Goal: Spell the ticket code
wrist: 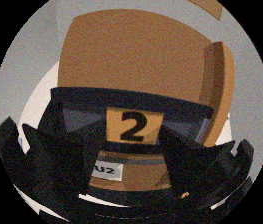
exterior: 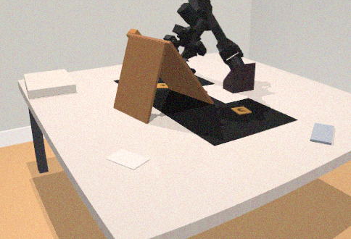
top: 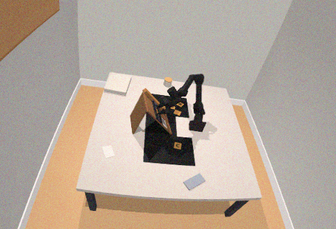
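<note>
My gripper (wrist: 134,126) is shut on the tile marked 2 (wrist: 134,125), at the rail (wrist: 141,98) across the board (wrist: 136,55) (top: 137,116) (exterior: 139,74). The tile stands upright and readable between the rail's dark lips. Whether it touches the rail's floor or end is unclear. The ticket (wrist: 110,171) below is partly covered by a finger; "U2" shows. The tile marked C (top: 178,146) (exterior: 241,110) lies flat on the near part of the black mat (top: 160,154) (exterior: 214,133). Several orange tiles, including one tile (top: 177,112), lie near the arm; their letters are unreadable.
An orange-topped cup (top: 168,81) stands behind the arm. A pale box (top: 118,83) (exterior: 50,82) is at the back left. A white card (top: 108,151) (exterior: 127,159) and a blue-grey slab (top: 194,182) (exterior: 323,133) lie toward the front. An orange bar (wrist: 226,85) edges the board's right side.
</note>
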Action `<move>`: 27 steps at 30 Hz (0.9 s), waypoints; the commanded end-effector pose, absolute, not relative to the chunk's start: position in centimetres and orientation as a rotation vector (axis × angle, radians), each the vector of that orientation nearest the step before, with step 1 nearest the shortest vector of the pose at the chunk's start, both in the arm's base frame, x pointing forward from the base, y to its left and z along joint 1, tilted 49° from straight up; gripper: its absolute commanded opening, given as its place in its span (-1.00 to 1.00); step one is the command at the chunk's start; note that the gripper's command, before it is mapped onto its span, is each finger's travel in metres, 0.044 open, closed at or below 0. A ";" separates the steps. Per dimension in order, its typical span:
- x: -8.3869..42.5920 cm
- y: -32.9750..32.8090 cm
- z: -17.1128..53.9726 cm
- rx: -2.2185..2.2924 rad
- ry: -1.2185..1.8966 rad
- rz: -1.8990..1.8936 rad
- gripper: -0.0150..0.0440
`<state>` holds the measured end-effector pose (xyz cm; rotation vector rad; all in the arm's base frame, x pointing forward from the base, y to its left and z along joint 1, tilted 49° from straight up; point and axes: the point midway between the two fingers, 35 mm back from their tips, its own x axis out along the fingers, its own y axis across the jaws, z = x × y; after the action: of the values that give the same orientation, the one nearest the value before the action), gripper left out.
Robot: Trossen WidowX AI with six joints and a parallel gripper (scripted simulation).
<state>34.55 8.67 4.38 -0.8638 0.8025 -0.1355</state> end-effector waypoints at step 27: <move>35.1 7.0 6.4 -0.863 0.800 -0.132 -0.49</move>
<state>34.98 7.16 5.96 -0.8653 0.8040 -0.1357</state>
